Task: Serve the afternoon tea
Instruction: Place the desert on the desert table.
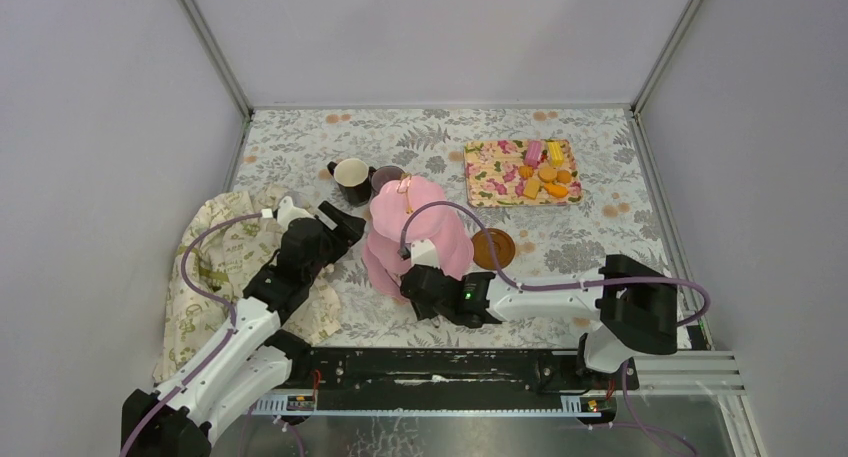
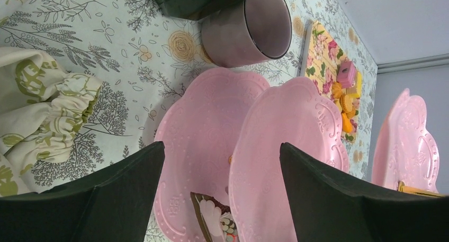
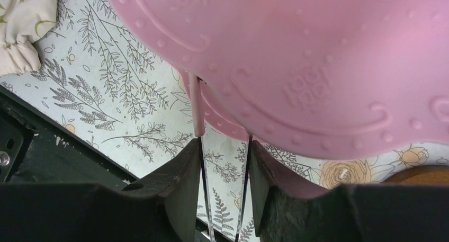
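The pink three-tier cake stand point(image 1: 415, 232) stands mid-table, its gold loop handle point(image 1: 405, 187) on top. My left gripper point(image 1: 350, 225) is open just left of it; in the left wrist view the gripper point(image 2: 221, 146) faces the tiers point(image 2: 286, 136), and a small dark floral piece point(image 2: 214, 221) lies on the lowest one. My right gripper point(image 1: 415, 282) is at the stand's near edge, shut on thin metal tongs point(image 3: 203, 168) with a pink tip point(image 3: 197, 107) under a tier point(image 3: 296, 56). Two dark mugs point(image 1: 352, 180) point(image 1: 386, 179) stand behind. One brown saucer point(image 1: 493, 247) lies to the right.
The floral tray point(image 1: 490, 172) at the back right carries several orange, pink and yellow sweets point(image 1: 545, 172). The beige leaf-print cloth point(image 1: 215, 267) lies bunched at the left under my left arm. Grey walls close in the sides and back.
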`<state>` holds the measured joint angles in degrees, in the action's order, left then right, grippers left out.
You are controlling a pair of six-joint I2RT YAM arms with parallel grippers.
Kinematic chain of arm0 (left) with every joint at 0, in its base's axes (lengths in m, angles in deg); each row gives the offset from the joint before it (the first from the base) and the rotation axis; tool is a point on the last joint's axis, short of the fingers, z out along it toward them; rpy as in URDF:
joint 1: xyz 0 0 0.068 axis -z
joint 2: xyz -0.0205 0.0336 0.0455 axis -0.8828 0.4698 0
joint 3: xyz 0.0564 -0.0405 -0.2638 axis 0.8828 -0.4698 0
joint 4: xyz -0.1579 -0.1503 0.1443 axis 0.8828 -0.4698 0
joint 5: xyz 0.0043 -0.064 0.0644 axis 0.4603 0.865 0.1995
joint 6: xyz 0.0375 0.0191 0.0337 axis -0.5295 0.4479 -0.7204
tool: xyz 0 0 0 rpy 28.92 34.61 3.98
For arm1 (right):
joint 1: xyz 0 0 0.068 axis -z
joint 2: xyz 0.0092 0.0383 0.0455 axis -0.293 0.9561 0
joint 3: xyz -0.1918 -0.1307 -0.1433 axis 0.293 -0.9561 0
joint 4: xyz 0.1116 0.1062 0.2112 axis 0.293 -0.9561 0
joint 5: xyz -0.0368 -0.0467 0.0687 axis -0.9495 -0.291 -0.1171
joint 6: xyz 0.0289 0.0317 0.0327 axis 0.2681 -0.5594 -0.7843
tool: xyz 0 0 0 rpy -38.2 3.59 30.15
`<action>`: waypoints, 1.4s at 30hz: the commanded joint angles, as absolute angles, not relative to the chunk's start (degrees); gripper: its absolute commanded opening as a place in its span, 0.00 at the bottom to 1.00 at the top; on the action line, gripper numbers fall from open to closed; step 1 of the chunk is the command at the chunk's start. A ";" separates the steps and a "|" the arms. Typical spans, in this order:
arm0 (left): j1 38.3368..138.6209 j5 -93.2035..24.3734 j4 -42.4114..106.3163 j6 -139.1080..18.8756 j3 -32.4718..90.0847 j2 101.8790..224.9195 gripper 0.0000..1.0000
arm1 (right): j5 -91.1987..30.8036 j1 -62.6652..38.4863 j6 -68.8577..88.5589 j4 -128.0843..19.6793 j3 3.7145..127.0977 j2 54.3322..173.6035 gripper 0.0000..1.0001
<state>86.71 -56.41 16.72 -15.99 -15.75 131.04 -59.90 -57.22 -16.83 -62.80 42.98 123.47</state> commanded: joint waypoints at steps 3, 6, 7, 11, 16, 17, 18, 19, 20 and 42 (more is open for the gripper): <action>87.03 -55.01 20.96 -15.36 -16.75 130.53 0.86 | -63.86 -57.69 -18.72 -57.49 45.32 125.16 0.19; 87.03 -54.95 20.97 -15.36 -16.80 130.41 0.86 | -64.40 -57.67 -19.33 -56.41 45.49 125.96 0.20; 87.03 -54.94 20.95 -15.36 -16.82 130.30 0.86 | -64.65 -57.69 -19.56 -56.34 45.60 126.20 0.21; 87.03 -54.72 20.92 -15.19 -17.22 129.86 0.86 | -64.82 -57.67 -19.70 -56.57 46.87 127.73 0.25; 87.05 -54.54 20.88 -15.01 -17.60 129.25 0.86 | -64.82 -57.67 -20.06 -57.34 48.20 130.43 0.38; 87.06 -54.51 20.84 -15.08 -17.61 129.16 0.86 | -64.76 -57.67 -20.09 -57.46 48.36 130.66 0.42; 87.03 -54.56 20.80 -15.14 -17.60 129.06 0.86 | -64.67 -57.67 -20.08 -57.58 48.48 130.87 0.45; 87.03 -54.50 20.80 -15.18 -17.60 129.00 0.85 | -64.57 -57.67 -20.16 -57.59 48.55 130.89 0.48; 87.03 -54.47 20.73 -15.25 -17.55 128.88 0.85 | -64.56 -57.67 -20.16 -57.69 48.49 130.92 0.50; 87.12 -55.01 18.96 -14.92 -16.47 128.58 0.83 | -63.26 -58.10 -20.62 -57.05 44.18 124.77 0.55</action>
<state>86.71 -55.10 17.60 -15.23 -17.15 128.96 -62.24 -57.33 -19.69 -58.99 44.73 128.08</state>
